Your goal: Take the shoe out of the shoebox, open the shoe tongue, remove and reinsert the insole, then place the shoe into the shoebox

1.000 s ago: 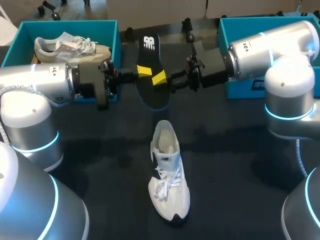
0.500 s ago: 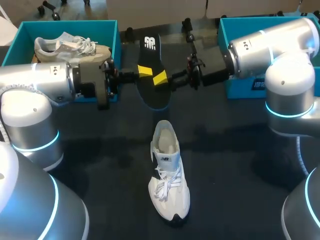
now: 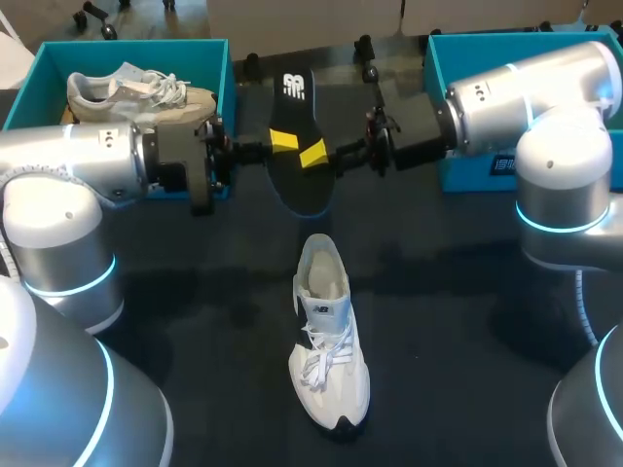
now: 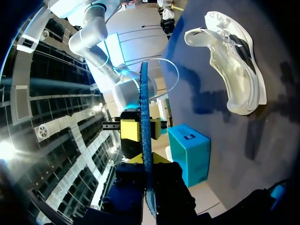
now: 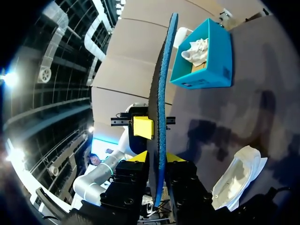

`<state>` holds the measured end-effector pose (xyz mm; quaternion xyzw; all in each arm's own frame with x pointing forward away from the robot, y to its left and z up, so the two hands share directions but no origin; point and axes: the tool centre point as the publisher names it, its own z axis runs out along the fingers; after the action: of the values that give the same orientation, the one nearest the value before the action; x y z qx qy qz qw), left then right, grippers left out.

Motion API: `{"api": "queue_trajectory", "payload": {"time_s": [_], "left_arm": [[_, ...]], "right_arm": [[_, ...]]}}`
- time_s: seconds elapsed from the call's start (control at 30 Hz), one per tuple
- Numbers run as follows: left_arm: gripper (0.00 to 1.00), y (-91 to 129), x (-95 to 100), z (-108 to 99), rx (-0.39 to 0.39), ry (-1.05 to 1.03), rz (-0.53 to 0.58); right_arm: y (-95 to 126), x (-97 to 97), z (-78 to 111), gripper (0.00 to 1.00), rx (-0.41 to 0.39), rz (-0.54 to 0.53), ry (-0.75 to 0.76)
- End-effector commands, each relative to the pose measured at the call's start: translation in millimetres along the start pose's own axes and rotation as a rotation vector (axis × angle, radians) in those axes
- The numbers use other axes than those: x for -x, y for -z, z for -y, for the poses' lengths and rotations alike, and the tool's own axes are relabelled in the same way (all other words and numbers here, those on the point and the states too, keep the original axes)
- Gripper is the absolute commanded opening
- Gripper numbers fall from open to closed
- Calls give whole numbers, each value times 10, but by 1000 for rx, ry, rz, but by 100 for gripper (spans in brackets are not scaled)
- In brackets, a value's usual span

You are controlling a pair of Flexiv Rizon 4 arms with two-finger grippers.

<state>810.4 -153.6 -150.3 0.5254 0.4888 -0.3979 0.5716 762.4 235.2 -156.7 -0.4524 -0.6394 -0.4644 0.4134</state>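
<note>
A black insole point(image 3: 297, 146) with a blue underside hangs above the table's far middle, held from both sides. My left gripper point(image 3: 279, 142) is shut on its left edge, and the insole point(image 4: 146, 140) stands edge-on between those fingers. My right gripper point(image 3: 316, 154) is shut on its right edge, with the insole point(image 5: 160, 93) upright between its yellow tips. The white shoe point(image 3: 329, 336) lies alone on the dark table in front, toe toward me and tongue open. It also shows as the shoe point(image 4: 234, 61) and the shoe point(image 5: 236, 180) in the wrist views.
A teal shoebox point(image 3: 219, 73) at the far left holds a second pale shoe point(image 3: 136, 89). Another teal box point(image 3: 458, 170) stands at the far right behind my right arm. Dark table surface point(image 3: 458, 321) spreads around the white shoe.
My right gripper's fingers have drawn together onto the insole's edge. The insole, my left gripper and the white shoe have stayed in place.
</note>
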Motion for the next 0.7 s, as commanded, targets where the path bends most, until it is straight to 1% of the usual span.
{"api": "queue_trajectory", "payload": {"time_s": [0.03, 0.1, 0.17, 0.2, 0.23, 0.5, 0.53, 0.57, 0.6, 0.63, 0.7], "left_arm": [[0, 3, 8, 7, 0, -1, -2], [0, 4, 10, 11, 0, -1, -2], [0, 5, 11, 17, -1, -1, -1], [0, 5, 11, 19, 0, -1, -1], [0, 5, 10, 21, 0, 0, -1], [0, 9, 5, 36, 1, 3, -11], [7, 10, 5, 37, 1, 8, -14], [46, 16, 10, 39, 1, 13, -15], [96, 36, 23, 43, 1, 15, -16], [100, 63, 37, 49, 1, 16, -16], [100, 137, 62, 58, 0, 21, -20]], "right_arm": [[-2, 11, 16, 18, 7, -3, -1], [-1, 11, 17, 18, 9, -5, -2], [1, 11, 17, 13, 10, -6, -4], [1, 12, 17, 8, 10, -7, -5], [2, 12, 17, 0, 10, -7, -6], [-3, 11, 23, 0, 15, -8, -2], [-5, 13, 26, 0, 15, -8, -1], [-3, 20, 35, 0, 17, -8, -1], [4, 28, 45, 0, 19, -9, 0], [10, 36, 54, 0, 22, -9, 1], [32, 67, 79, 0, 37, -11, 17]]}}
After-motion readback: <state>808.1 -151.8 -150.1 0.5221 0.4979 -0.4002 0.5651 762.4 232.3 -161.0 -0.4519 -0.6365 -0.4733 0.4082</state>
